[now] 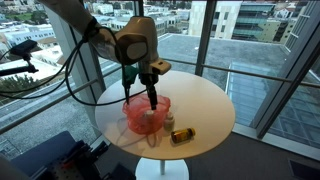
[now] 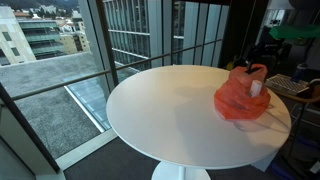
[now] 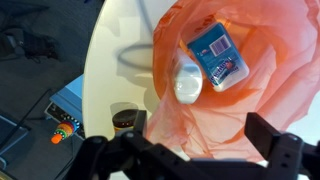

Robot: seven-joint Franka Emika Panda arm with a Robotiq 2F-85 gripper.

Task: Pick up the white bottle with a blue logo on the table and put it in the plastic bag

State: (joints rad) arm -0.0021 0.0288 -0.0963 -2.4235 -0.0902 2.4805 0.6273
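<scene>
The blue box with a white label [image 3: 218, 55] lies inside the open orange-red plastic bag [image 3: 250, 90], next to a white rounded item [image 3: 187, 82]. The bag sits on the round white table [image 1: 205, 105] and shows in both exterior views [image 1: 147, 115] [image 2: 240, 102]. A white shape pokes up inside it [image 2: 256, 88]. My gripper [image 3: 200, 140] hangs just above the bag's mouth [image 1: 152, 95]. Its two black fingers are spread wide with nothing between them.
A small amber bottle lies on the table beside the bag [image 1: 181, 135] [image 3: 125, 120], with another small item near it [image 1: 169, 121]. Glass window walls surround the table. A box with a colourful toy on it [image 3: 62, 131] sits below the table edge.
</scene>
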